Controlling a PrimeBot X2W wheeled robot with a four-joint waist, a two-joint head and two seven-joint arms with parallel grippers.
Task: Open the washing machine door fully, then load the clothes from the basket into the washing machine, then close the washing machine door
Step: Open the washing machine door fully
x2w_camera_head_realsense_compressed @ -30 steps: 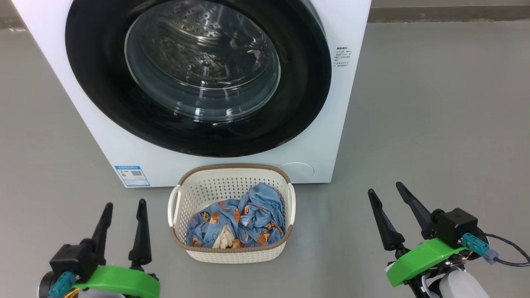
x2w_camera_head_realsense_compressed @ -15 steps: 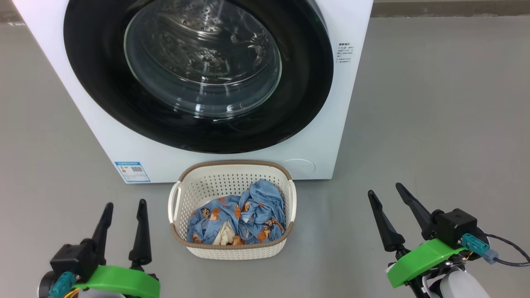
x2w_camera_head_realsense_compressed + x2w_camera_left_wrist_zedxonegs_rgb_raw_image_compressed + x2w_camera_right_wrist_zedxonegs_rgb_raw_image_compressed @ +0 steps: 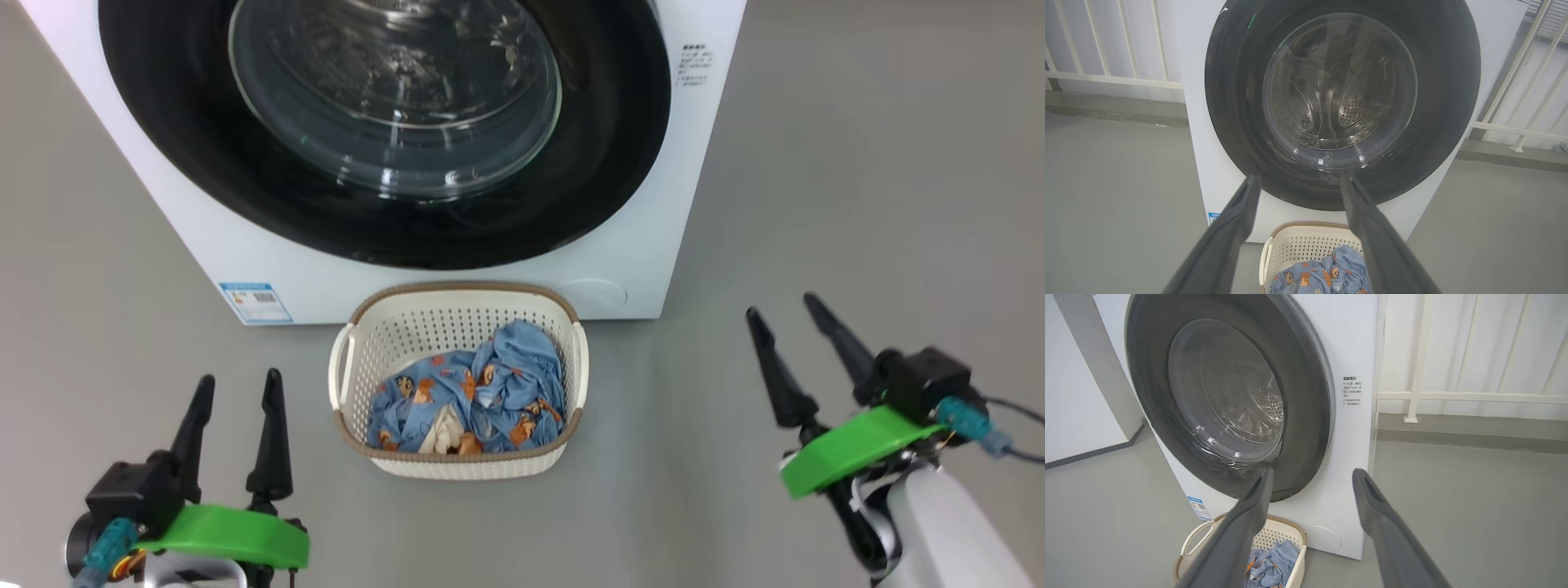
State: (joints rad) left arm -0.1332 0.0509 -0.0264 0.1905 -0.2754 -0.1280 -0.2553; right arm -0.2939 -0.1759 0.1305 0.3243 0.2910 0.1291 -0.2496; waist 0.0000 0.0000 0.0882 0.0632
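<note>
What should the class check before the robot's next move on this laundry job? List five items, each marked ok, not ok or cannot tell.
1. Door open for loading: not ok, it is shut.
2. Left hand open and empty: ok.
3. Right hand open and empty: ok.
4. Clothes all inside the basket: ok.
5. Basket clear of the door's swing: cannot tell.

The washing machine door [image 3: 392, 106] is finished in glossy black around clear glass; the basket [image 3: 457, 465] is moulded in perforated cream plastic; the clothes [image 3: 490, 400] are made of printed cloth.
</note>
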